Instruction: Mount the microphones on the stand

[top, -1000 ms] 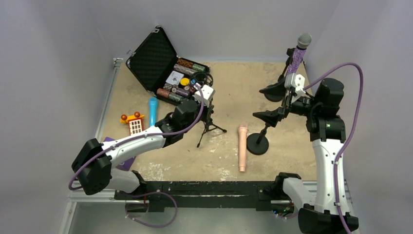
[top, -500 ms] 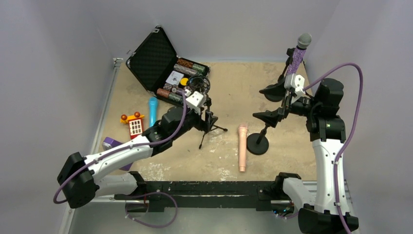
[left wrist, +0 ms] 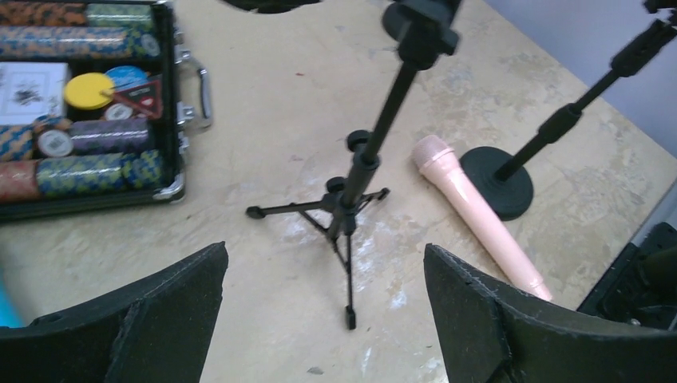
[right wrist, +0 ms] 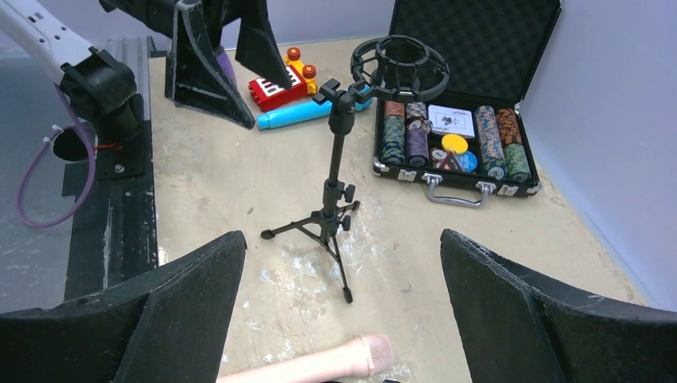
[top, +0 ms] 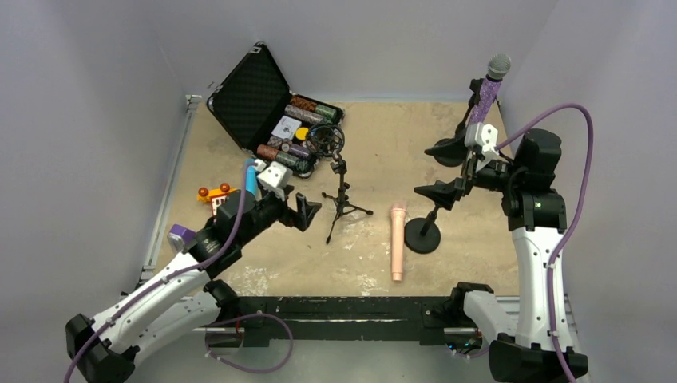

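The glittery purple microphone (top: 487, 92) with a grey mesh head sits upright in the clip of a round-base stand (top: 421, 235) at the right. On the table between the two stands lies the peach-pink microphone (top: 397, 242) (left wrist: 475, 215) (right wrist: 319, 363). The blue microphone (top: 251, 177) (right wrist: 303, 116) lies at the left, partly hidden behind my left wrist. A black tripod stand (top: 341, 195) (left wrist: 351, 199) (right wrist: 335, 183) carries an empty ring mount (right wrist: 399, 64). My left gripper (top: 302, 212) (left wrist: 323, 263) is open and empty, just left of the tripod. My right gripper (top: 441, 169) (right wrist: 343, 255) hangs open beside the round-base stand's pole.
An open black case (top: 271, 112) (left wrist: 88, 112) (right wrist: 455, 144) of poker chips stands at the back left. A red and yellow toy (top: 218, 201) (right wrist: 275, 80) and a purple object (top: 182, 235) lie near the left edge. Grey walls close in the table.
My left gripper has opened, come off the tripod stand and drawn back left and toward the near edge. The tripod stays standing. The right arm has not moved.
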Robot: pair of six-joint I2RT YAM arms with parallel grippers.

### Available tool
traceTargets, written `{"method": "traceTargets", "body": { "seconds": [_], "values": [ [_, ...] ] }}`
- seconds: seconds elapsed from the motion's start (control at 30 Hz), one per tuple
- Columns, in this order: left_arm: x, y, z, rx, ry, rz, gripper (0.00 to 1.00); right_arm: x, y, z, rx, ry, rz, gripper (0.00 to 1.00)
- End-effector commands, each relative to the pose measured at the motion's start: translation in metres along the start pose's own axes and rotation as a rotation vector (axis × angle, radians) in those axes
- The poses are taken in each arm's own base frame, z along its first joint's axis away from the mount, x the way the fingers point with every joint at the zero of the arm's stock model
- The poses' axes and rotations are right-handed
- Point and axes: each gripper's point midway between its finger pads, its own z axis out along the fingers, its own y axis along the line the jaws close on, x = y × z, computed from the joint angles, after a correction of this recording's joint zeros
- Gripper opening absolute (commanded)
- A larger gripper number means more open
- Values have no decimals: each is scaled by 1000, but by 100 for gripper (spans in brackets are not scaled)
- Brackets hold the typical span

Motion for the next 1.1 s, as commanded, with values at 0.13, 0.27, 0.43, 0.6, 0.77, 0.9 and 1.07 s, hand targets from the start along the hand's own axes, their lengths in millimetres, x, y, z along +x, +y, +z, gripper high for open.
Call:
{"method": "traceTargets", "body": {
  "seconds": [0.13, 0.27, 0.43, 0.6, 0.77, 0.9, 1.07],
  "values": [
    [5, 55, -34, -225, 90, -34, 99, -7, 3, 0, -32, -14, -24, 95],
    [11, 87, -34, -333, 127, -99, 99, -9, 3, 0, -33, -14, -24, 95],
    [18, 129, -23, -450, 178, -244, 99, -14, 6, 0, -53, -25, -25, 95],
    [37, 171, 2, -570, 297, -330, 97, -15, 8, 1, -64, -30, -19, 95],
    [63, 215, 13, -717, 393, -378, 91, -15, 11, 0, -69, -33, -22, 95],
    [80, 236, 10, -820, 460, -359, 86, -15, 11, 0, -74, -35, -24, 95],
    [98, 246, 3, -895, 508, -362, 84, -14, 11, 1, -82, -38, -17, 95]
  ]
}}
